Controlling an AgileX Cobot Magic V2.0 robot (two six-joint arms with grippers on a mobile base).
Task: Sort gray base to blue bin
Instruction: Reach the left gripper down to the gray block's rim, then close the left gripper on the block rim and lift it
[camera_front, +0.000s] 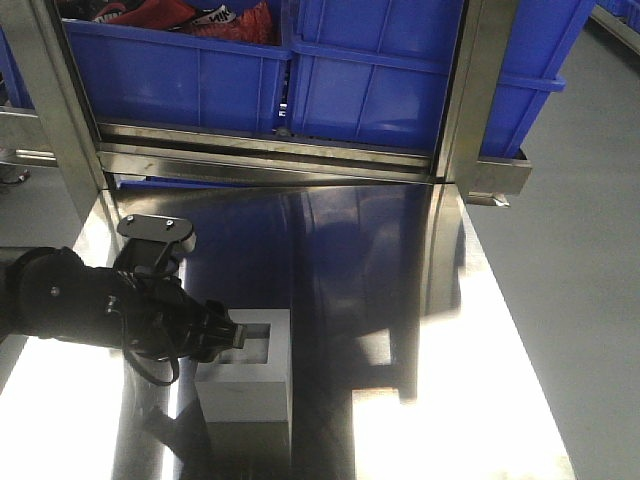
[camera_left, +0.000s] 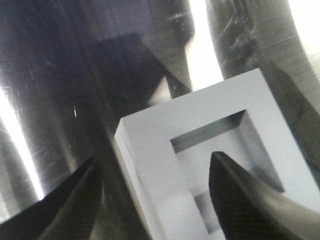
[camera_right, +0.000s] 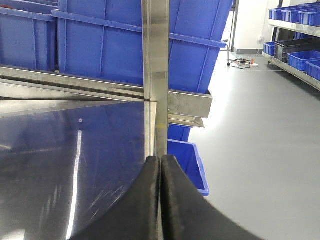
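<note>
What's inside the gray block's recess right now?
One finger of the left gripper reaches into the recess of the gray block; the other finger is outside its wall. Nothing else shows, though the finger covers part of the floor.

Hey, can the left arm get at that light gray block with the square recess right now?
Probably yes. The left hand is open at the matte light-gray recessed block, one finger inside its recess, one outside the wall; nothing blocks it.
</note>
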